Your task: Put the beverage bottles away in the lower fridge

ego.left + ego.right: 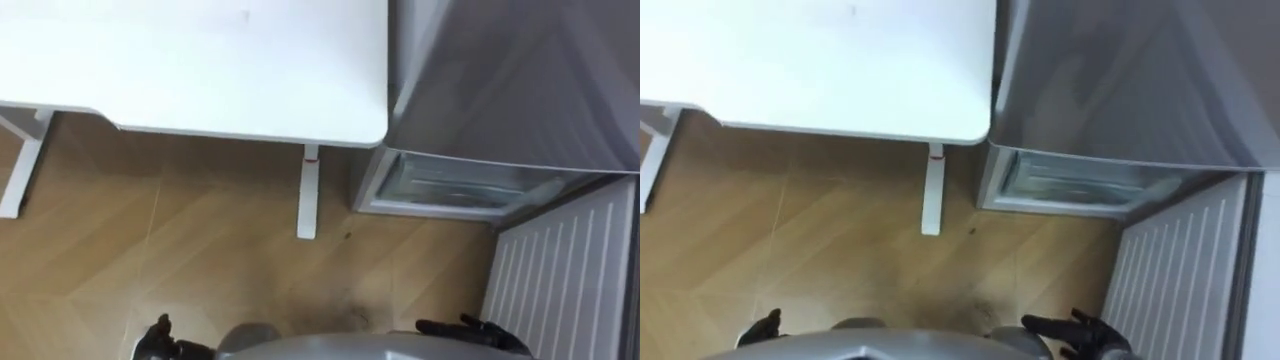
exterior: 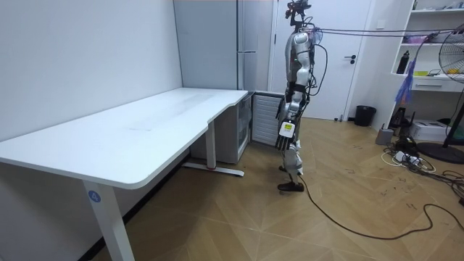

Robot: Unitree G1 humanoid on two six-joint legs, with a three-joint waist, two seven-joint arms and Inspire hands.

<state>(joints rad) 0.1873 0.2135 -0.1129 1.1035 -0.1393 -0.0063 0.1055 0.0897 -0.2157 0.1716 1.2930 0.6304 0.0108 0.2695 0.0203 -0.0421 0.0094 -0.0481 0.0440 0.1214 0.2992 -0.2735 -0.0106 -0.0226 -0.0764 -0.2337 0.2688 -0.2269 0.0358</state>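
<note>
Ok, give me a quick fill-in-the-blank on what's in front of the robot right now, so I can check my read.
1. The lower fridge has its door swung ____.
2. The table next to it has a ____ top.
3. Seen from the robot's head, the lower fridge lies to the table's ____.
4. The right hand and the left hand hang low and hold ____.

Missing words: open; white; right; nothing.

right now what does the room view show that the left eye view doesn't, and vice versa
Room view adds the whole robot standing past the white table, before the grey fridge, plus a black bin, a fan and wall shelves. Left eye view adds a look down into the open lower compartment and the ribbed inside of its door, with the right hand open. Both share the table, fridge and wood floor.
</note>
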